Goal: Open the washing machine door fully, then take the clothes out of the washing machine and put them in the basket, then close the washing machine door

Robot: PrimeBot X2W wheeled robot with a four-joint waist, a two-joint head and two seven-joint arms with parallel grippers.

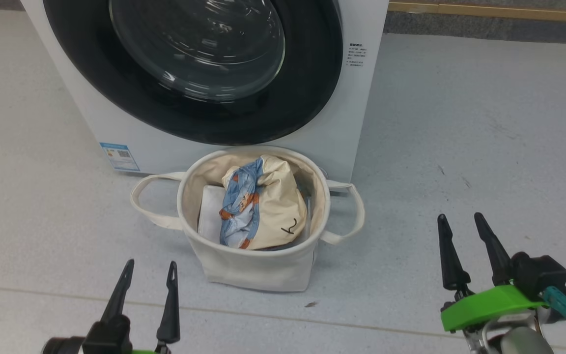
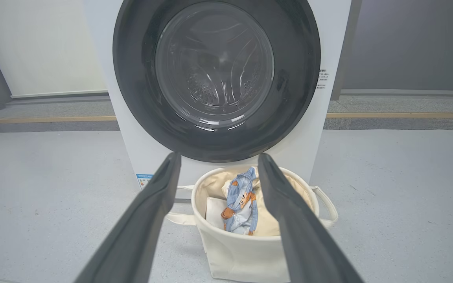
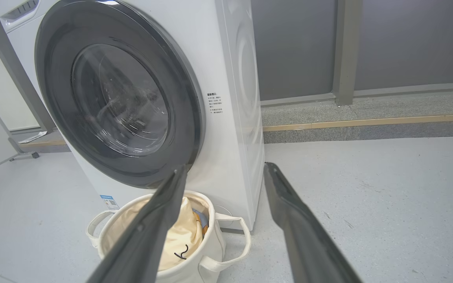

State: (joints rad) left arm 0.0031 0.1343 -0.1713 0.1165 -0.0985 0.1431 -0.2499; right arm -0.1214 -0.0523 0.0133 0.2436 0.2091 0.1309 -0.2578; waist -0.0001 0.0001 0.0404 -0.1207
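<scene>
The machine (image 1: 344,128) stands with its door (image 1: 199,49) flush to the front, apparently shut. The latch cannot be made out, the cabinet top is cut off in the head view, and the drum behind the glass looks empty. The basket (image 1: 258,270) sits just below the door, judged a short drop for unloading, and holds the clothes (image 1: 263,206) heaped over a mostly hidden white sheet (image 1: 210,211). Left gripper (image 1: 151,263) and right gripper (image 1: 460,216) flank the basket, apart from it, jaws spread and empty, suggesting the work is done.
</scene>
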